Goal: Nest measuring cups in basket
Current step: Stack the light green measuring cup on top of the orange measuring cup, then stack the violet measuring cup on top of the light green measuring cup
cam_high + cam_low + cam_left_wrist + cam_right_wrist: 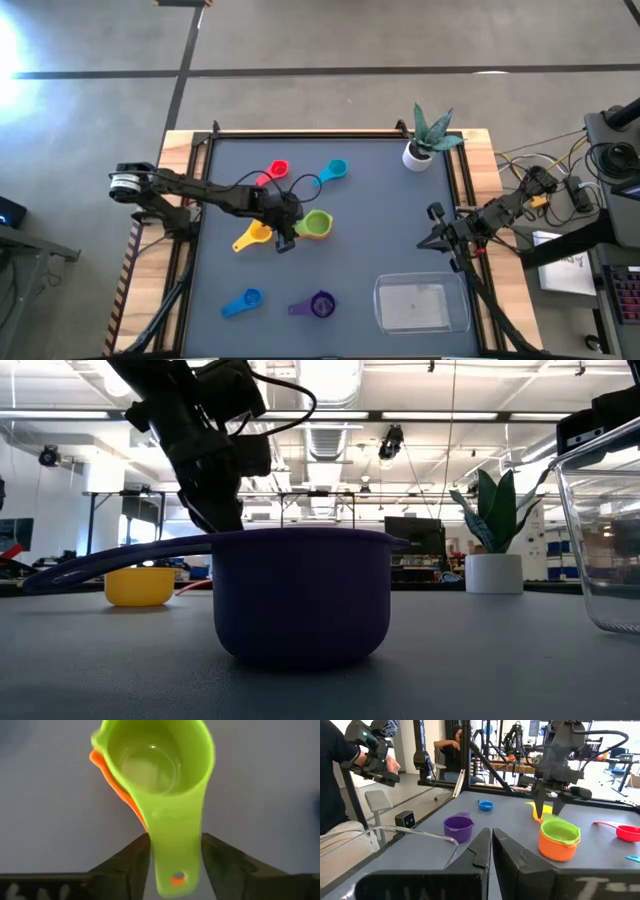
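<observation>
The green measuring cup [318,222] sits inside the orange cup [556,849], whose base is on the dark table. My left gripper [290,232] stands over their handles, pointing down, partly open around the green handle. The yellow cup [254,236] lies just to its left. The red [276,170] and light blue [334,171] cups lie farther back, the blue [243,303] and purple [319,304] cups near the front. The clear basket [421,304] rests front right. My right gripper [432,240] waits shut at the right edge. My left gripper [175,865] has the green cup's handle [175,845] between its two fingers [132,862], one on each long edge. It comes from above, pointing down, across the handle. Orange shows through the handle's hole. The green cup sits slightly tilted in the orange one.
A white plant pot [419,153] stands at the far right corner. A dark frame runs along the table's edges. A person [340,795] with a hand-held device stands beyond the table. Bare table lies between the cup pair and the basket.
</observation>
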You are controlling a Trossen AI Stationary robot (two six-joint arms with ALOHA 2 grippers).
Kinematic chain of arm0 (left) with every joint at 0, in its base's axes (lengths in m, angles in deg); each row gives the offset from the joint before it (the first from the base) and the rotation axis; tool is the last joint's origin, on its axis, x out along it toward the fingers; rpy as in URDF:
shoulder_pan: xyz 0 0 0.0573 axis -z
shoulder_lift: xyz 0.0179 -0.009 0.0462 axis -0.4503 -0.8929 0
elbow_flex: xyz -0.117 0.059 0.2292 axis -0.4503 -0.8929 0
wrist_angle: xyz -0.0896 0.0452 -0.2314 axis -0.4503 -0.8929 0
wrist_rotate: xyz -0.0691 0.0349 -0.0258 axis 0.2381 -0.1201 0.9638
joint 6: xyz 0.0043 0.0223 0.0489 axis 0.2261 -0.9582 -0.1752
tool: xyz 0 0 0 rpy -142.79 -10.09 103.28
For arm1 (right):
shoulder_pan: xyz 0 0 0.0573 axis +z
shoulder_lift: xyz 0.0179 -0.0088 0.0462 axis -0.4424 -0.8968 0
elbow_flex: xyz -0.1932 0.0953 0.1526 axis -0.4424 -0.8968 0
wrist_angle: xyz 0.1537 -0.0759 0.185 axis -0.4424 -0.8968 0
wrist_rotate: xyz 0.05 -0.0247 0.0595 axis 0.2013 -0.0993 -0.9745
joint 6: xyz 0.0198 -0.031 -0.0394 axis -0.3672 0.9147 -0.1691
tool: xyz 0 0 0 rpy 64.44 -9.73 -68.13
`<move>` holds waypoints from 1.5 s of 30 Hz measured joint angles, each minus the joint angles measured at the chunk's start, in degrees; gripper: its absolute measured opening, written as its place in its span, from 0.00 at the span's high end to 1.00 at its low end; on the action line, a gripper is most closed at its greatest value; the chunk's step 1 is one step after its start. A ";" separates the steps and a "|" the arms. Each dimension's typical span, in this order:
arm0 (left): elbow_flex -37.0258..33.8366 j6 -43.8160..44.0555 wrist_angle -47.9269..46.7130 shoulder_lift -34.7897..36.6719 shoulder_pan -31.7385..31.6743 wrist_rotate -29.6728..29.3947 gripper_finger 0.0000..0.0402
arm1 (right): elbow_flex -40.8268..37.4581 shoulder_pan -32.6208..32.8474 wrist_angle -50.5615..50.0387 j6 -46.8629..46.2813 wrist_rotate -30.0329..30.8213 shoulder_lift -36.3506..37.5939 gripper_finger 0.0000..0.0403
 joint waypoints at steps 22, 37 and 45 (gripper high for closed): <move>9.57 5.18 -5.79 4.77 22.84 -3.64 0.42 | 0.02 -0.02 -0.02 0.00 0.00 0.02 0.98; 9.57 18.62 3.20 -5.81 37.88 -20.77 0.40 | 0.02 0.00 -0.02 0.00 0.00 0.00 0.98; 12.72 19.22 6.20 -14.21 37.93 -17.00 0.24 | 0.01 -0.01 -0.02 0.00 0.01 0.01 0.98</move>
